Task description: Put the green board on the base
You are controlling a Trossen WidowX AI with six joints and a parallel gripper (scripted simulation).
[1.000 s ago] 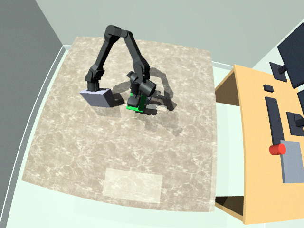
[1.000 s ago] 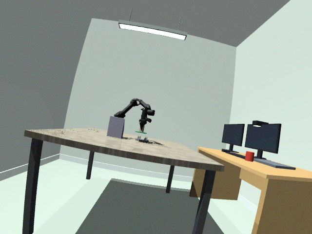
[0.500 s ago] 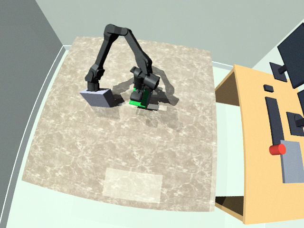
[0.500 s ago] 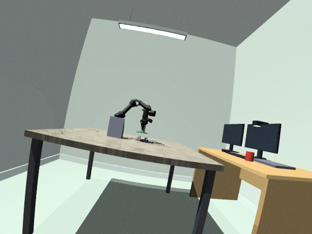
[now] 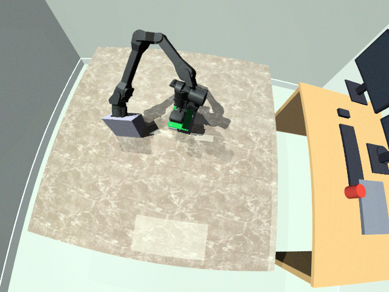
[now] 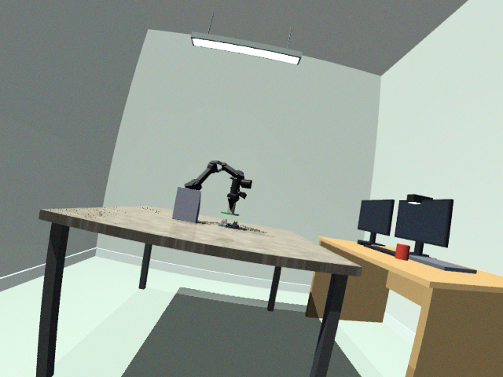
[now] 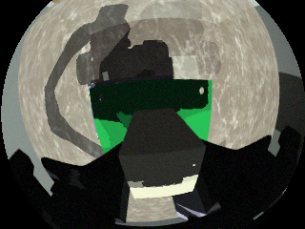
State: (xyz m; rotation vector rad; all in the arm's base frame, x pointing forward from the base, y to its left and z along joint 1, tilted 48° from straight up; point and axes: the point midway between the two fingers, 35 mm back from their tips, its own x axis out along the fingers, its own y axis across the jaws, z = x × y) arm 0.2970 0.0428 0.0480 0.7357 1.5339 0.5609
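Near the far edge of the desk (image 5: 175,188) (image 6: 182,231), in the top view, the black arm (image 5: 135,62) (image 6: 205,174) rises from a grey-violet block (image 5: 127,127) (image 6: 185,204) at left and bends down at right. Below its end lies the green board (image 5: 179,126) (image 6: 224,212) (image 7: 107,135), largely covered by the arm. A pale sliver of the base (image 5: 172,128) (image 6: 229,224) (image 7: 91,86) shows at the board's near-left edge.

Exterior view: the pincer (image 6: 231,203) (image 7: 156,139) points downward, clamped on the board's handle (image 6: 231,209) (image 7: 162,138). The board is held roughly level above the base, with a visible gap; it is not seated on the posts. The base stands on the desk, right of the block.

Wrist view: the handle fills the space between the dark fingers, handle side up. Only one corner hole is clearly visible, at the right side. Only bits of the base appear past the board's left edge; hole-to-pin alignment cannot be determined.
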